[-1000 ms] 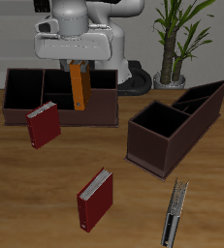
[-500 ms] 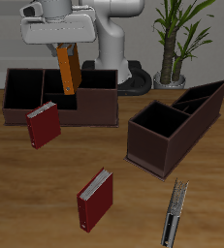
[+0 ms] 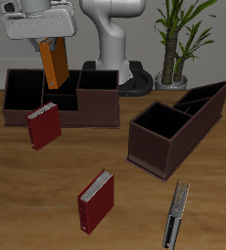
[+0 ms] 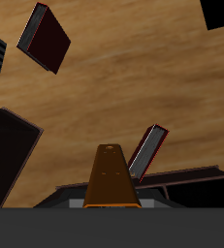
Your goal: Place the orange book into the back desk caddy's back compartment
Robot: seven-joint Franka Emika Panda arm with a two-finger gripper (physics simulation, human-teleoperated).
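Observation:
My gripper (image 3: 50,39) is shut on the top of the orange book (image 3: 54,62) and holds it upright and a little tilted in the air. The book's lower end hangs just above the back desk caddy (image 3: 95,112), the long dark brown box at the table's back. It hangs near the middle section (image 3: 67,93), towards the adjoining end section. In the wrist view the orange book (image 4: 112,179) points down at the caddy's wall (image 4: 196,181).
A dark red book (image 3: 43,126) stands in front of the long caddy. A second one (image 3: 96,200) lies near the table's front. A dark striped book (image 3: 175,215) lies beside it. The caddy with a diagonal divider (image 3: 163,137) stands farther along. A potted plant (image 3: 178,39) stands at the back.
My gripper has risen with the orange book, lifting it higher above the long caddy and shifting it along the caddy, away from the plant.

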